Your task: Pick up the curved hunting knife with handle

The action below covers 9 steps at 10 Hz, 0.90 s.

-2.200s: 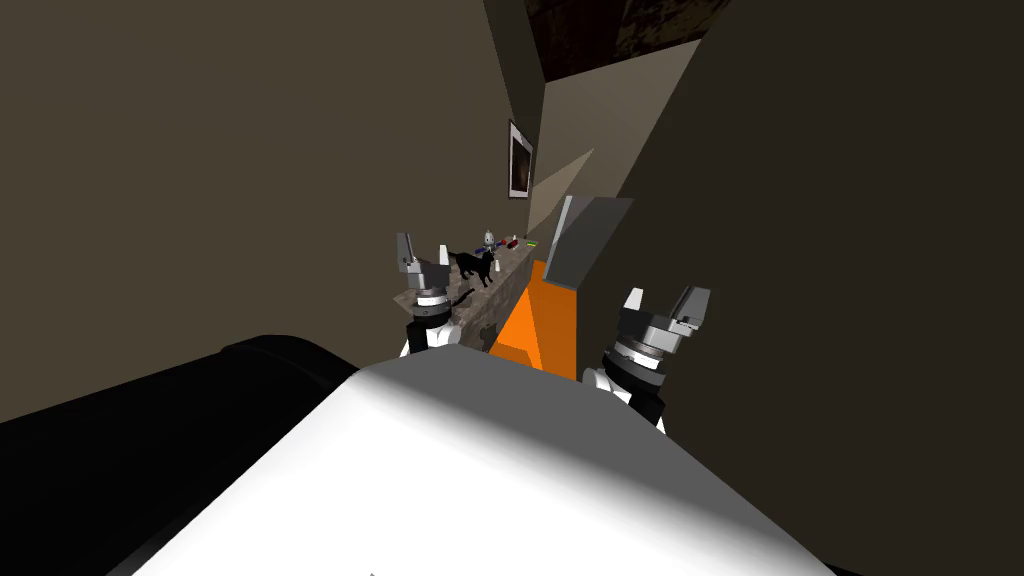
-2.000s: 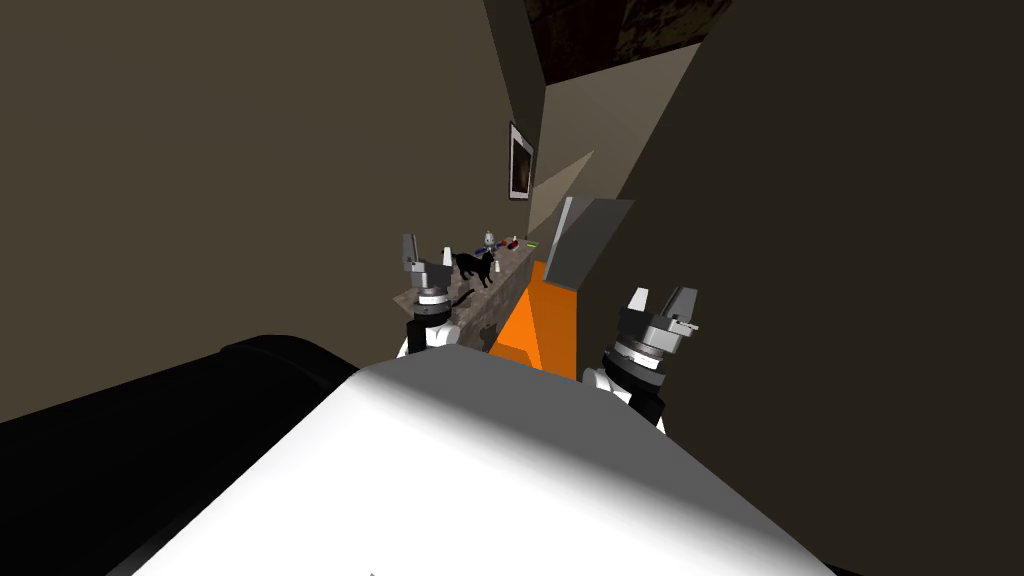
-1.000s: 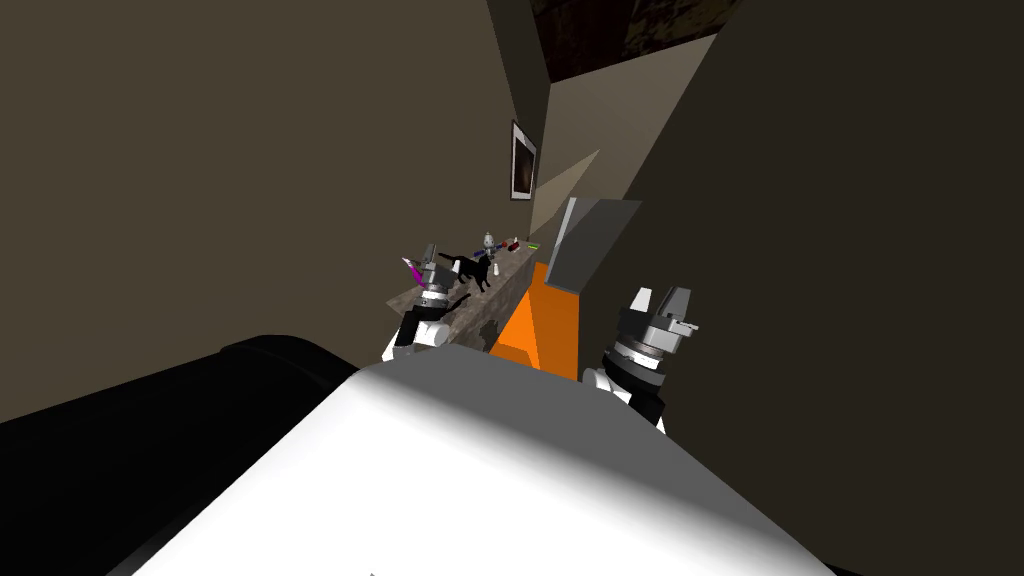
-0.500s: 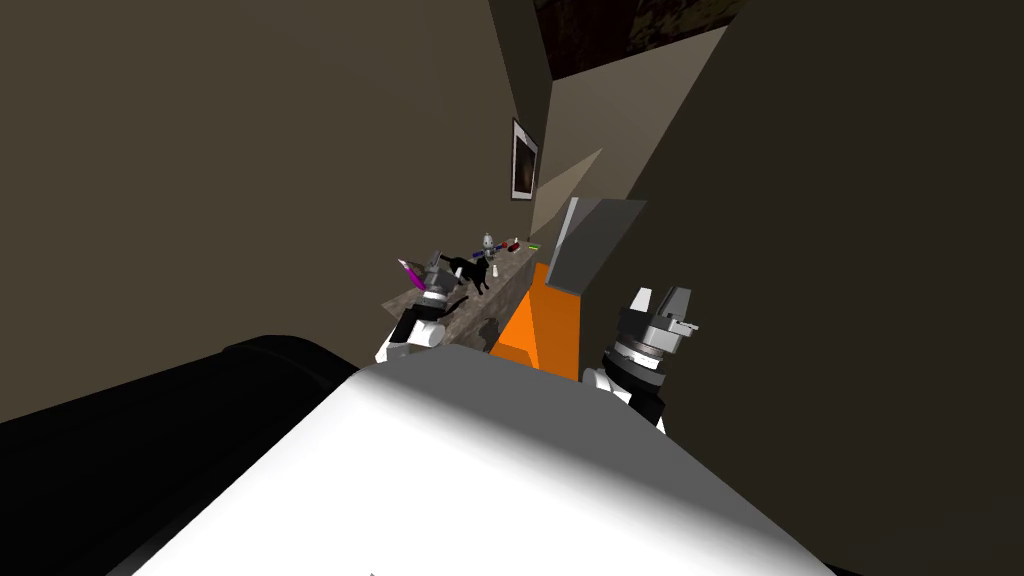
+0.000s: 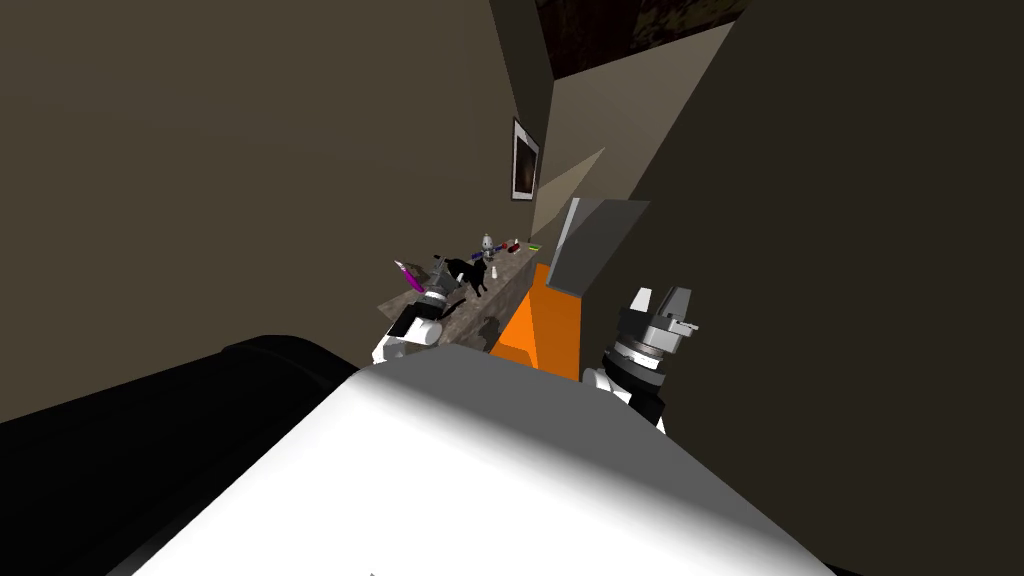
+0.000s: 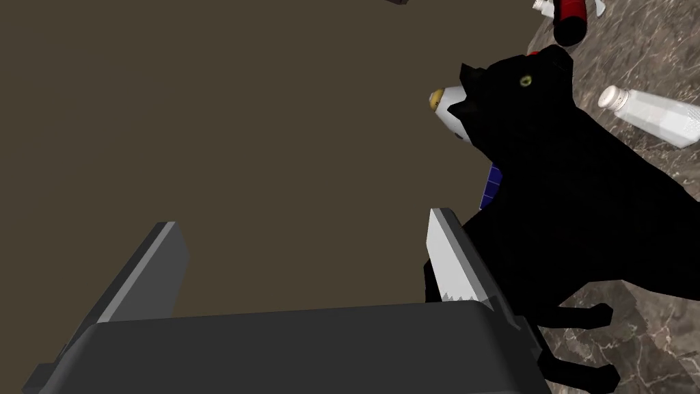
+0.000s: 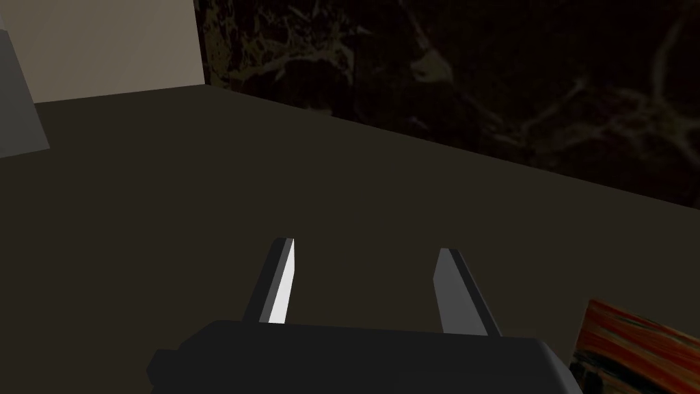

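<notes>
Brown-veined stone counter (image 5: pixel 510 262) runs along a dull brown wall. A slim magenta piece, which I take for the knife (image 5: pixel 406 273), shows at its near end, just beside my left gripper (image 5: pixel 437 268). My right gripper (image 5: pixel 662 298) hangs well apart. Left wrist: fingers spread, nothing between them; a flat-black cat figure (image 6: pixel 567 178) crowds 1 finger. Right wrist: fingers spread.

My left arm reaches forward, leaning to my right; my left gripper (image 5: pixel 437 274) has its fingers (image 6: pixel 451 263) spread wide, nothing between. My right gripper (image 5: pixel 660 298) points up, held low, fingers (image 7: pixel 281 277) parted, empty.
</notes>
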### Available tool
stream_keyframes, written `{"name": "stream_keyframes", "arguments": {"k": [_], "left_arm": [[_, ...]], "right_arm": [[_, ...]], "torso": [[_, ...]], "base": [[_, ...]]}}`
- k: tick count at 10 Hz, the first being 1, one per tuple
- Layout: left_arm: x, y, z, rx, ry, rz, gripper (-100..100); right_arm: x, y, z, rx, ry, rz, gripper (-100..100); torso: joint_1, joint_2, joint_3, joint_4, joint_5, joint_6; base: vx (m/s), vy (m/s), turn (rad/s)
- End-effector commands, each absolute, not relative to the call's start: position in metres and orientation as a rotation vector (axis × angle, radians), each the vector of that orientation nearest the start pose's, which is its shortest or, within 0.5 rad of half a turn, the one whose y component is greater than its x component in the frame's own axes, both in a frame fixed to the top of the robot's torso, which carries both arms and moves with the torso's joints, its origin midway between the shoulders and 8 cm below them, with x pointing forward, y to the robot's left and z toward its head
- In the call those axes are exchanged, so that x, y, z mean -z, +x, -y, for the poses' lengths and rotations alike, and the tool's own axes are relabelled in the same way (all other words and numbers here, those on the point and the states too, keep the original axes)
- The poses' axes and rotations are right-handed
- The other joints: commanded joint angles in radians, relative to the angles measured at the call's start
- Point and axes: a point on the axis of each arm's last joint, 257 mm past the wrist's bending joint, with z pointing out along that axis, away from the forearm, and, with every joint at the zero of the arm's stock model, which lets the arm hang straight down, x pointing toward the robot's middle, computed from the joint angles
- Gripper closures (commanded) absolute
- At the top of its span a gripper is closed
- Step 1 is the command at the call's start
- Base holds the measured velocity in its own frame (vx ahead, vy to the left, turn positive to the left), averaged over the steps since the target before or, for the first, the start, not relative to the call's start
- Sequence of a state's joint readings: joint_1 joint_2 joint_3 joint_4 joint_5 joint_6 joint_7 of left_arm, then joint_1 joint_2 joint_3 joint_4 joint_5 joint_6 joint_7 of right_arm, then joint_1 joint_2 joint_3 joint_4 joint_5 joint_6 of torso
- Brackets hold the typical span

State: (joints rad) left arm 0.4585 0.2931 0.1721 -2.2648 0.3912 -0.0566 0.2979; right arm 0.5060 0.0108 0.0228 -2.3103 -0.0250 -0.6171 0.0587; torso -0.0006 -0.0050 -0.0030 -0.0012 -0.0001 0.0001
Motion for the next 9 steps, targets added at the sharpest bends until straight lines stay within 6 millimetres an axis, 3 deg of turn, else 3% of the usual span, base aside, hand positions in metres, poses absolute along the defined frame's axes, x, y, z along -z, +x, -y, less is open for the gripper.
{"name": "stream_keyframes", "arguments": {"k": [1,7,9], "left_arm": [[0.050,0.402,-0.354,1.521,-1.193,-0.800,-100],[0.100,0.410,-0.382,1.481,-1.432,-0.864,-100],[0.112,0.411,-0.382,1.456,-1.475,-0.890,-100]], "right_arm": [[-0.056,0.316,0.272,-1.311,0.550,-0.499,0],[-0.056,0.316,0.272,-1.311,0.550,-0.499,0],[-0.056,0.316,0.272,-1.311,0.550,-0.499,0]], "torso": [[0.000,0.000,0.000,0.000,0.000,0.000],[0.000,0.001,0.001,0.000,0.000,0.000],[0.000,0.000,0.000,0.000,0.000,0.000]], "base": [[0.032,-0.005,-0.005],[0.056,-0.014,0.021],[0.054,-0.013,0.011]]}}
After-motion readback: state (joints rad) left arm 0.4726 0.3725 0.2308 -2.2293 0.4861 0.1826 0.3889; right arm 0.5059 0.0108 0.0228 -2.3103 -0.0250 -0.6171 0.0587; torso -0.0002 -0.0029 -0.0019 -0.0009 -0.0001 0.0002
